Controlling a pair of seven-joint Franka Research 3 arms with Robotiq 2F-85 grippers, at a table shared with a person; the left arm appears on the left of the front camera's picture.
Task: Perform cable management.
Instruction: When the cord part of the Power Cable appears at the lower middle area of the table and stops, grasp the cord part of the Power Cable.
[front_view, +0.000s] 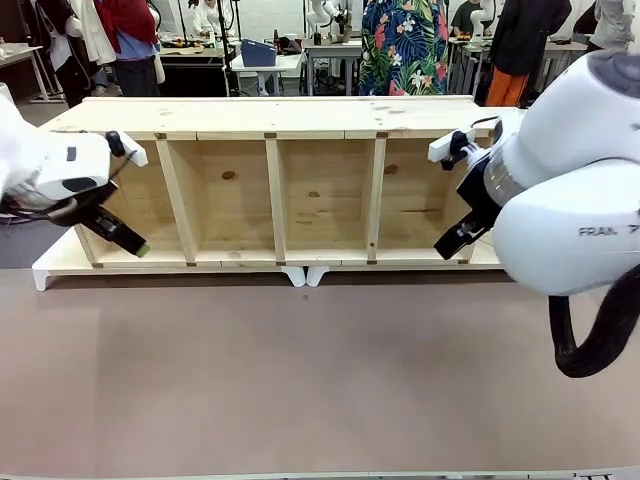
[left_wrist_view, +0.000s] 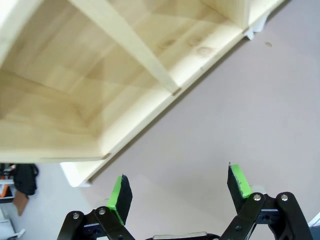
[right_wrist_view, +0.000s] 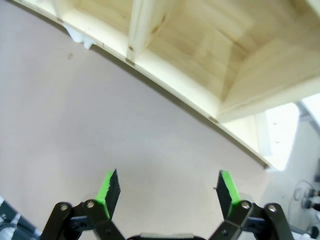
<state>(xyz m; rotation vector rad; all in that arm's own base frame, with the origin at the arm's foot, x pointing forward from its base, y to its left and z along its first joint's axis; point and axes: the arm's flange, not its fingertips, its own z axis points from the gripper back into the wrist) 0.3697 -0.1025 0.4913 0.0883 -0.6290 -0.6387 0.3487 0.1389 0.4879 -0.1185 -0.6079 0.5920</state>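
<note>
Left gripper (left_wrist_view: 179, 187) and right gripper (right_wrist_view: 168, 189): jaws wide, empty, before shelf (front_view: 320, 115). Tidying apparently not yet begun.

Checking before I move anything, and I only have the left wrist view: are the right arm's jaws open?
Observer: Yes, the right gripper has its jaws wide open, with nothing between them.
Operator: Where is it?
Observer: Low in front of the rightmost compartment of the wooden shelf, tilted down toward the table.
Operator: How many compartments does that shelf have?
Observer: Four in a row, all open toward the robot's side.
</note>
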